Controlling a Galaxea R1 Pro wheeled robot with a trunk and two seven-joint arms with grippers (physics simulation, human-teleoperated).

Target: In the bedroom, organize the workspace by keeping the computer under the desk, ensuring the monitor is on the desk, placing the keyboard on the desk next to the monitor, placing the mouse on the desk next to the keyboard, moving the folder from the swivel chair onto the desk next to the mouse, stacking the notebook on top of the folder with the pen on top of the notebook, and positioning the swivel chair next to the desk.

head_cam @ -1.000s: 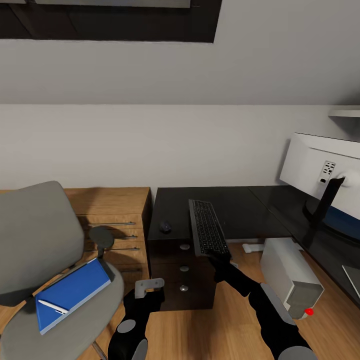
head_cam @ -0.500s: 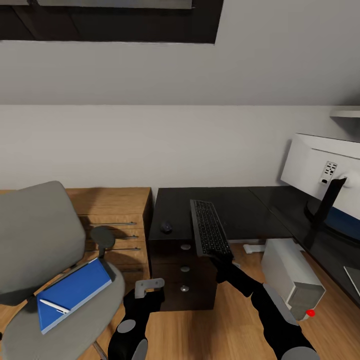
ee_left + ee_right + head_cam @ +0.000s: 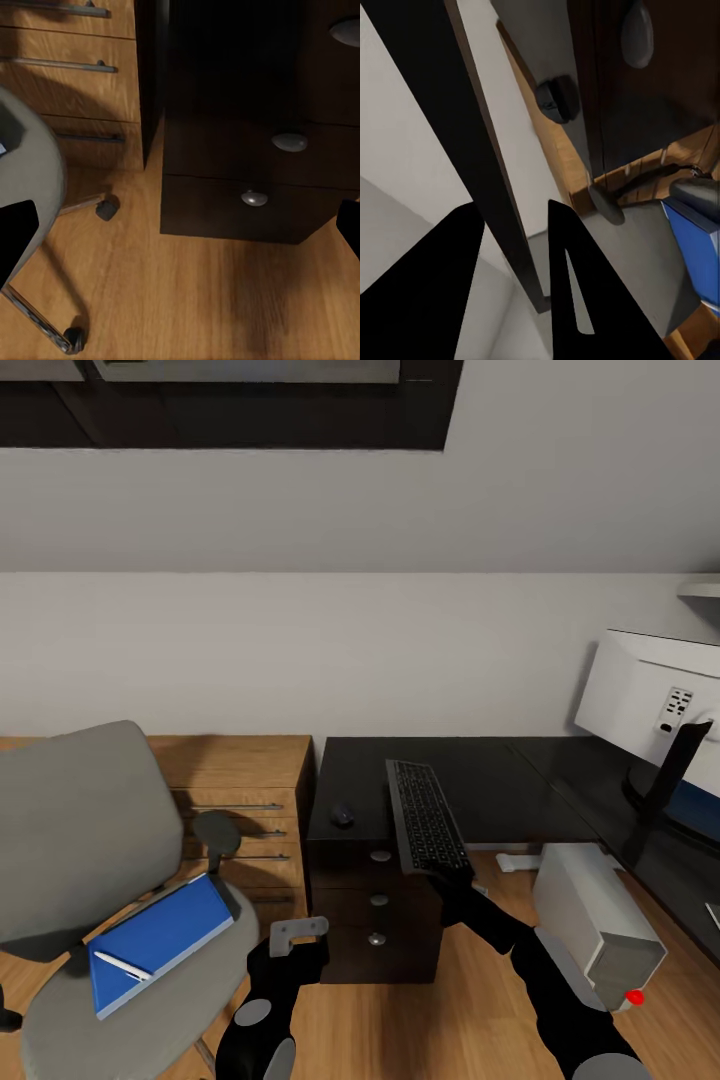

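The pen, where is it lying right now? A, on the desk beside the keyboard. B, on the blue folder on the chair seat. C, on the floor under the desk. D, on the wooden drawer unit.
B: the pen lies on the folder, which rests on the chair seat.

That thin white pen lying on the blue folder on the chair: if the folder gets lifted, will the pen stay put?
Probably not if tilted. The thin whitish pen lies loose on the flat bright blue folder, whose smooth cover likely offers little grip. Being a slim stick, it may roll or slide off. The folder already slopes on the grey padded swivel chair, so level lifting seems wise.
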